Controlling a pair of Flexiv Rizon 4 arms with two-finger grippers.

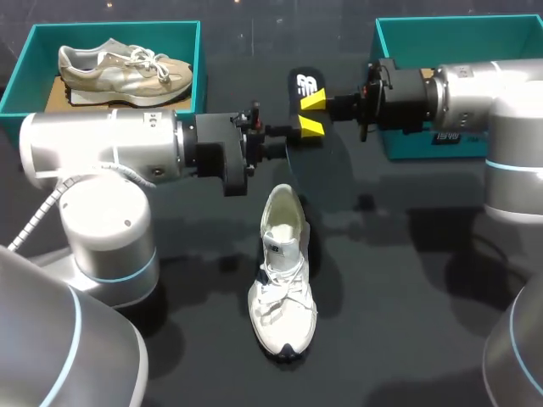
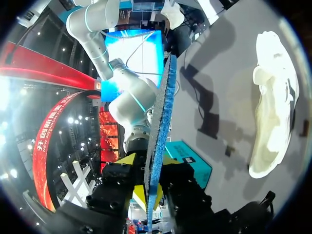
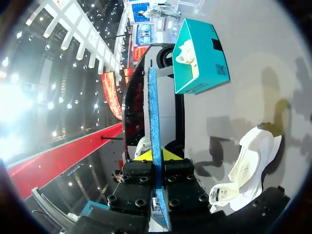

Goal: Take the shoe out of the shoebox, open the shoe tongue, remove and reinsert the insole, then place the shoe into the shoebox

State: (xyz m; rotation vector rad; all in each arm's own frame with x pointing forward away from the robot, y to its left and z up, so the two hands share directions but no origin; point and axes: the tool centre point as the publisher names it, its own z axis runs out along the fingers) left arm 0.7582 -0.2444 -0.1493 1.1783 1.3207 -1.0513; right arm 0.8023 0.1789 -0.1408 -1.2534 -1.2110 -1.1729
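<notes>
The black insole [image 1: 304,85] with a blue underside hangs above the table between my two arms. My right gripper [image 1: 312,103] is shut on it, and its yellow tips press both faces of the insole [image 3: 153,122] at the right gripper [image 3: 157,155]. My left gripper [image 1: 305,129] has the other part of the insole [image 2: 163,107] between its fingers, with a slight gap on one side at the left gripper [image 2: 150,161]. The white shoe [image 1: 282,271] lies on the table below them, laces loose, also seen as the shoe [image 2: 273,97] and the shoe [image 3: 248,161].
A teal shoebox [image 1: 110,30] at the back left holds a beige sneaker [image 1: 127,72]. A second teal shoebox [image 1: 424,30] stands at the back right, behind my right arm. The dark tabletop [image 1: 407,288] surrounds the white shoe.
</notes>
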